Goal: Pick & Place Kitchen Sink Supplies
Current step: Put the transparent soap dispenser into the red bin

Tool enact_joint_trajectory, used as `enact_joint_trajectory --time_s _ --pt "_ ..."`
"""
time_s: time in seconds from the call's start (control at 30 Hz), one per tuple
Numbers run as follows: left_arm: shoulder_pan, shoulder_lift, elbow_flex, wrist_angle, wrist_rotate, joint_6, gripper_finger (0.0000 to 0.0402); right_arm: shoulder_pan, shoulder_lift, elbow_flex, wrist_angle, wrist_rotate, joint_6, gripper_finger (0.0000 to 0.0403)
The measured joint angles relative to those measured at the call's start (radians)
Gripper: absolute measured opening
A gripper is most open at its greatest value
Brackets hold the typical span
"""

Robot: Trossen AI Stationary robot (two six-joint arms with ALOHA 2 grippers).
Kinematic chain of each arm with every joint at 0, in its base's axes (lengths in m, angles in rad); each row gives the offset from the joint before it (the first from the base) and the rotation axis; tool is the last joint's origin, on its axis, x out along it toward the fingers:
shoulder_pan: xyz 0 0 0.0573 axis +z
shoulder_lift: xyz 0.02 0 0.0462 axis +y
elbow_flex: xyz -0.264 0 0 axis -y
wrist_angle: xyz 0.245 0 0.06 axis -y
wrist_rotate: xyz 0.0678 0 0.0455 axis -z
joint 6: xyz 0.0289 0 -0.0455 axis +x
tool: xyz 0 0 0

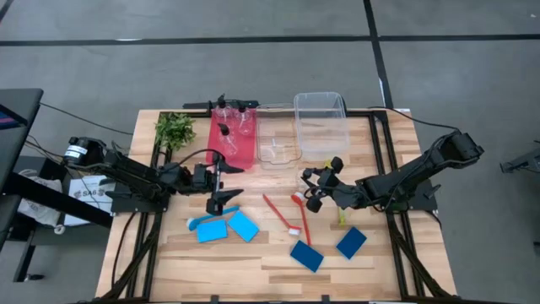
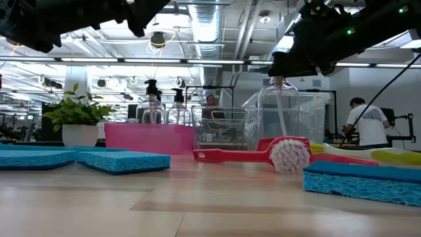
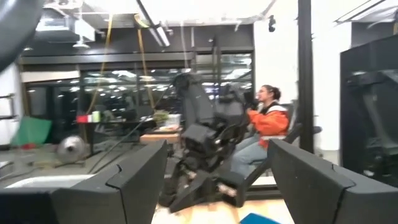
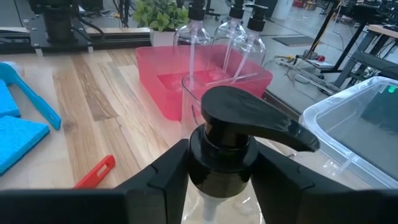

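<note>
My right gripper [image 1: 314, 187] is shut on a small clear pump bottle [image 2: 279, 108] with a black top [image 4: 249, 118], over the middle of the table. Three more pump bottles [image 1: 232, 122] stand in the pink bin [image 1: 240, 152]. On the tabletop lie two light-blue sponges [image 1: 213, 230], two dark-blue sponges [image 1: 306, 256], a blue brush [image 1: 207, 219], two red brushes [image 1: 281, 215] and a yellow-green brush [image 1: 342, 215]. My left gripper [image 1: 226, 184] hovers open above the light-blue sponges with nothing between its fingers. My right gripper pinches the bottle's black collar [image 4: 221, 158], just under the pump head, between its two fingers [image 4: 158, 171]. The fingers come nearly level from the table's right side. The bottle hangs roughly upright below them; a red brush head hides its base in the low view.
A large clear bin [image 1: 321, 122] and a small clear bin [image 1: 277, 150] stand at the back, right of the pink bin. A leafy plant [image 1: 175, 128] sits at the back left. Bare wood lies along the near edge. People are in the room beyond.
</note>
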Motion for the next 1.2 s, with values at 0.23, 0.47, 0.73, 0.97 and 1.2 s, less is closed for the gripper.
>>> enact_joint_trajectory --time_s 0.23,0.47,0.73,0.97,1.2 --pt "0.000 0.000 0.012 -0.009 0.024 -0.029 0.0280 0.000 0.000 0.000 0.018 0.000 -0.004 0.0139" --pt "0.000 0.000 0.012 -0.011 0.024 -0.048 0.0280 0.000 0.000 0.000 0.045 0.000 -0.019 0.0158" --pt "0.000 0.001 0.012 -0.011 0.024 -0.055 0.0280 0.000 0.000 0.000 0.097 -0.027 -0.060 0.0134" --pt "0.000 0.000 0.012 -0.011 0.024 -0.066 0.0280 0.000 0.000 0.000 0.100 -0.027 -0.060 0.0154" --pt "-0.002 0.026 0.035 -0.011 0.024 -0.074 0.0280 0.000 0.000 0.000 0.105 -0.027 -0.060 0.0138"
